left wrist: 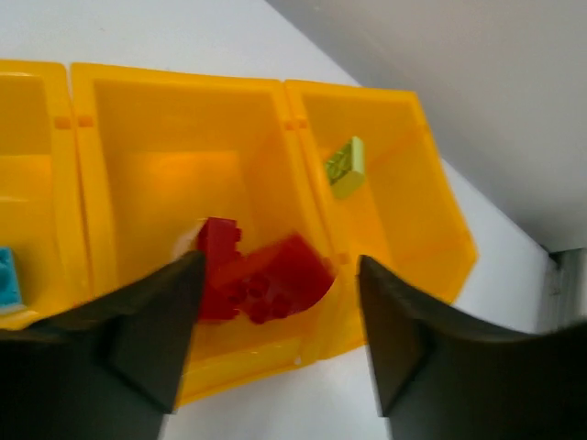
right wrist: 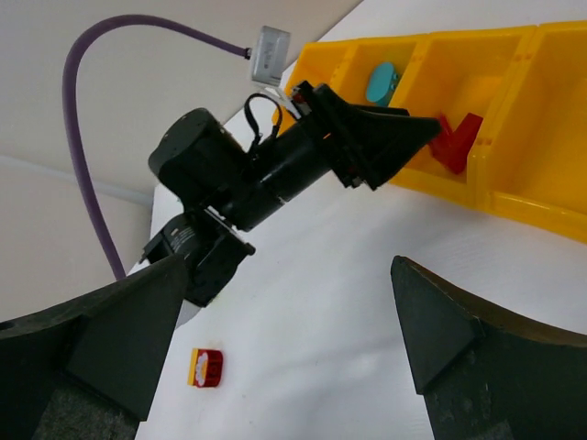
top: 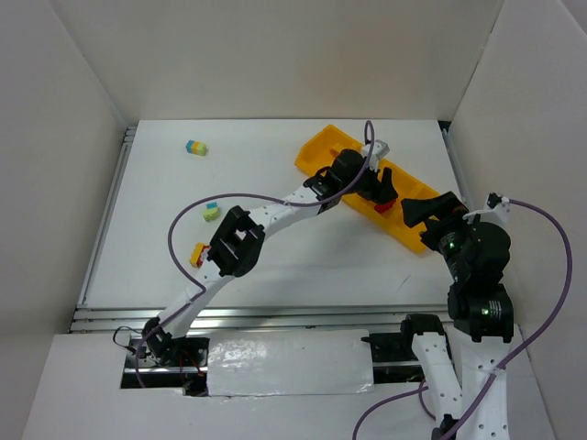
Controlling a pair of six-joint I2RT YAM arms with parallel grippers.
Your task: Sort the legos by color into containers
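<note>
Left pincer (left wrist: 277, 275) stood open over the tray (top: 315, 148), its fingers straddling the compartment next to one end. I held nothing in it. One red brick (left wrist: 229, 252) lay loose on that compartment's floor; another, just released, was still dropping from the fingers.

The end compartment beside it held one pale green brick (left wrist: 345, 167). The compartment on the other side held a teal brick (left wrist: 7, 280), only partly in view. I could not see into the fourth compartment.

Right pincer (right wrist: 292, 275) was also open and empty. It hung above bare desk (top: 275, 275) just beside the tray's near end, touching nothing.

Unsorted items on the desk, all well apart from the tray:
- a red-and-yellow clump (top: 197, 254) beside my left forearm
- a green-and-teal clump (top: 211, 212) a little beyond it
- a teal-and-yellow clump (top: 196, 148) near the far left corner

Judgement: the step in hand was the red deposit, and it looked nearly finished, since one red brick lay in its compartment and my fingers had just released the other. The task was partly done, with three clumps outstanding.

The next move called for lifting the left pincer straight up past the low walls without knocking the red bricks, then swinging back to the nearest clump. Each clump joins two colours, so I expected it would need pulling apart. That would likely mean one pincer holding it while the other pulled.
</note>
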